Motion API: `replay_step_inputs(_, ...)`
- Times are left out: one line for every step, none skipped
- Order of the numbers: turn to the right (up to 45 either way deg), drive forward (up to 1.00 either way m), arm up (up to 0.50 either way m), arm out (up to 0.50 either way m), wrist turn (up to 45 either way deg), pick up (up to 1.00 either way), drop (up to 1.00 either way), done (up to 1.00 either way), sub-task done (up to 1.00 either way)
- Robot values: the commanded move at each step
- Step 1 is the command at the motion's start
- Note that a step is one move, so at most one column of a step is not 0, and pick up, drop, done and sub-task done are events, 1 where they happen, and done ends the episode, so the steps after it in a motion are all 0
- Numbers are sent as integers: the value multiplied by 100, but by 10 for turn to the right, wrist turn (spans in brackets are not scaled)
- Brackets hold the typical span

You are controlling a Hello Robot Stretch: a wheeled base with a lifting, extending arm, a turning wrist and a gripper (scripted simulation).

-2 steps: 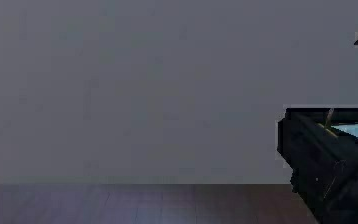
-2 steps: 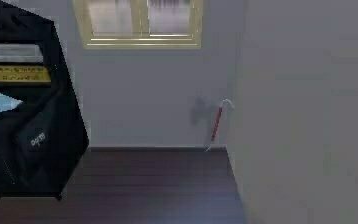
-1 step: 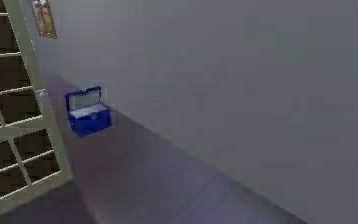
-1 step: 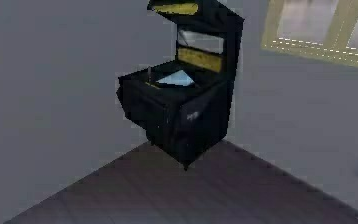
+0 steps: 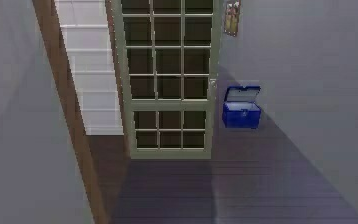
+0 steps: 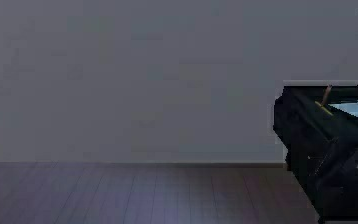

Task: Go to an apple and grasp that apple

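A pale green door (image 5: 168, 75) with many dark glass panes stands straight ahead in the forward view. To its right, a blue box (image 5: 242, 106) with an open lid sits by the grey wall.
A brown wooden door frame (image 5: 71, 110) leans across the forward view's left, with white shelving (image 5: 92, 65) behind it. Dark plank floor (image 5: 217, 185) stretches ahead. In the arm side view a bare grey wall (image 6: 137, 80) meets the floor, and a black bulky object (image 6: 327, 150) stands at the right.
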Motion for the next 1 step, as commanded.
replay_step_inputs(-60, 0, 0, 0, 0, 0, 0, 0, 0)
